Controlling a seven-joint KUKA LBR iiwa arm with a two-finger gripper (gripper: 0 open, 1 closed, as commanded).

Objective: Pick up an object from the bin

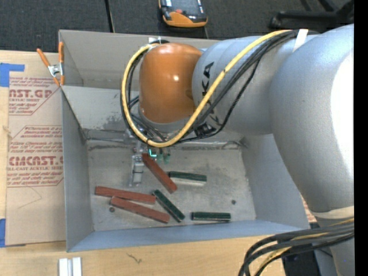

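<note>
Camera view: tool (140, 171) sits low at about 10 o'clock of the bin (75, 154), under the arm's orange cover (167, 82), and honestly I can't tell if it's wide or narrow. Flat red-brown stick (161, 176) slants off at its 4 o'clock, top end right at the tool. Two more red-brown sticks (125, 194) at 7, dark green sticks (168, 206) toward 5. Scuffed grey metal, pale wood table (172, 252), dark room floor (57, 4) beyond.

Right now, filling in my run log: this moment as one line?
gripper: low in bin | nearest: slanted brown stick | hold: unclear
</note>
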